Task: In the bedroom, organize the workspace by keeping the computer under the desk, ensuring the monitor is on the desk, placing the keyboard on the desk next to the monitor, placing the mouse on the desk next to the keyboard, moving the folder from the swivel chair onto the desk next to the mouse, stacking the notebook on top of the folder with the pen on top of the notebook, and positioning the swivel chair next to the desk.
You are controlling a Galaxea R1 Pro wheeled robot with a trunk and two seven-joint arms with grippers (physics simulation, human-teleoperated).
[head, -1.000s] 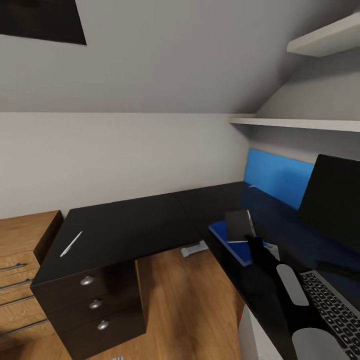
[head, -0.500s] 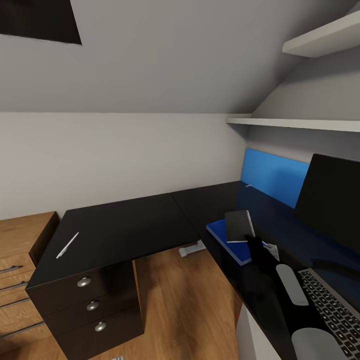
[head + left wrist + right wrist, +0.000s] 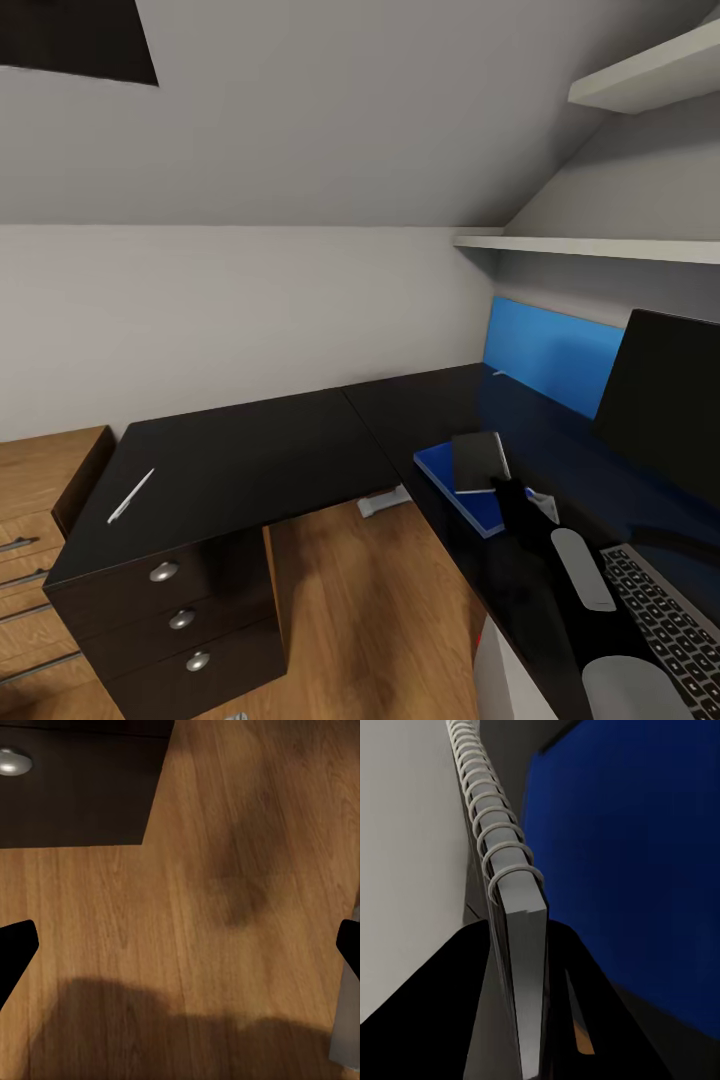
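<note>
right hand (image 3: 512,492) gripping notebook (image 3: 478,461), above folder (image 3: 455,482)

Glossy black table (image 3: 250,450), silver knobs (image 3: 164,572). Bright blue folder (image 3: 465,488) under dark grey notebook (image 3: 478,460) with silver spiral. White pen (image 3: 130,496). Black monitor (image 3: 665,400). Black-keyed keyboard (image 3: 665,625), silver-framed. Warm brown wood-grain floor (image 3: 370,620).

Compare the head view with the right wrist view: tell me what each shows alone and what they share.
Head view alone: the black desk with its drawer knobs, a pen lying on it, the monitor and the keyboard.

Right wrist view alone: the notebook's spiral rings close up, with the right gripper clamped on the edge.

Both: the notebook held over the blue folder.
</note>
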